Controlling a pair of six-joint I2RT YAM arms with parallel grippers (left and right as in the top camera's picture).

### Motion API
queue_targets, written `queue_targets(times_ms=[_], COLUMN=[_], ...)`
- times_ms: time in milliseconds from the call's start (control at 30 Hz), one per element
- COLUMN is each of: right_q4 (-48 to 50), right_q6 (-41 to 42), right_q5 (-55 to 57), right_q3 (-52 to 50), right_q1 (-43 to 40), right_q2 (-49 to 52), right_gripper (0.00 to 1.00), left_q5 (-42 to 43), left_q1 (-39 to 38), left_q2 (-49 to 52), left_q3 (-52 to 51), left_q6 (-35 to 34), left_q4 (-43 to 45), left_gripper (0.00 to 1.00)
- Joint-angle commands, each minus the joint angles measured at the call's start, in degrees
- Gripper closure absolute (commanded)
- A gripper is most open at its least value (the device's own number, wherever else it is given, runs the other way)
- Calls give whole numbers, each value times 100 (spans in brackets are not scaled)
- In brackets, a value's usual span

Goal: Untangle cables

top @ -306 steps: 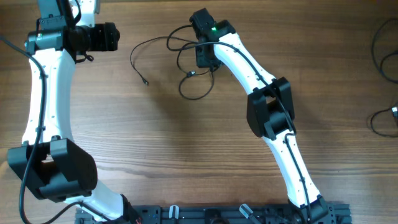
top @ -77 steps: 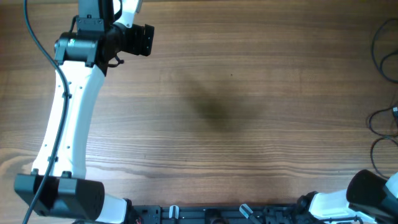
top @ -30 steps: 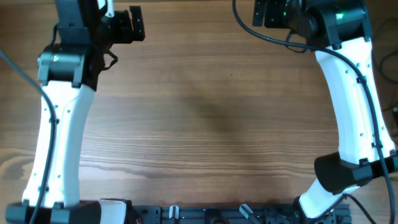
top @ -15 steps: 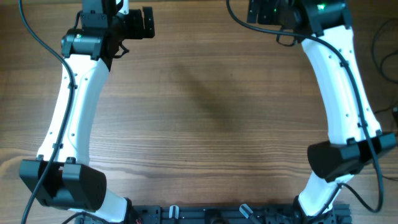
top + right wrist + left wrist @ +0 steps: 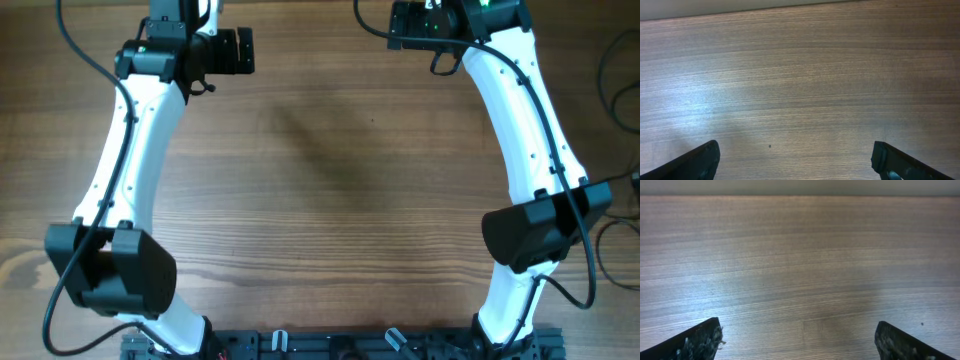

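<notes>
Thin black cable loops [image 5: 604, 70] lie at the table's right edge, partly cut off by the frame. No cable shows between the arms or in either wrist view. My left gripper [image 5: 247, 50] is at the far left of the table, pointing right, and is open. My right gripper [image 5: 393, 25] is at the far centre-right, pointing left, and is also open. In the left wrist view the left gripper [image 5: 800, 341] has its fingers [image 5: 696, 342] wide apart over bare wood. In the right wrist view the right gripper [image 5: 796, 160] shows only wood between its fingers [image 5: 696, 161].
The wooden table [image 5: 330, 200] spans the view. A black rail [image 5: 340, 345] runs along the near edge between the arm bases. The right arm's dark elbow [image 5: 540, 230] hangs over the right side, with its own thicker cable looping beside it.
The left arm has swung a little toward the middle and the right arm to the right, away from it, at the far edge. The jaws of both grippers stay wide apart, with nothing in them.
</notes>
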Motion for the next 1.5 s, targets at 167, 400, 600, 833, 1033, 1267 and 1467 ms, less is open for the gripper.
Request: queue_targets(times_ms=[167, 400, 600, 833, 1033, 1267, 1467], right_q4=[-24, -72, -358, -522, -507, -584, -597], right_q6=[83, -240, 133, 105, 109, 105, 114], right_q5=[-166, -492, -492, -492, -494, -494, -492], right_q3=[-11, -11, -11, -11, -9, -9, -9], right_q1=[42, 46, 46, 81, 138, 142, 142], right_q2=[74, 74, 74, 74, 74, 74, 74], right_gripper=[0, 1, 1, 0, 0, 0, 0], left_q5=[111, 22, -22, -361, -496, -520, -520], left_q1=[-13, -13, -24, -24, -24, -24, -24], left_q2=[72, 72, 72, 70, 59, 59, 59], left_q3=[-17, -17, -17, -15, -15, -15, -15], left_q6=[70, -83, -87, -236, -236, -236, -234], left_q4=[70, 50, -337, -623, -713, -669, -667], left_gripper=[0, 0, 0, 0, 0, 0, 0])
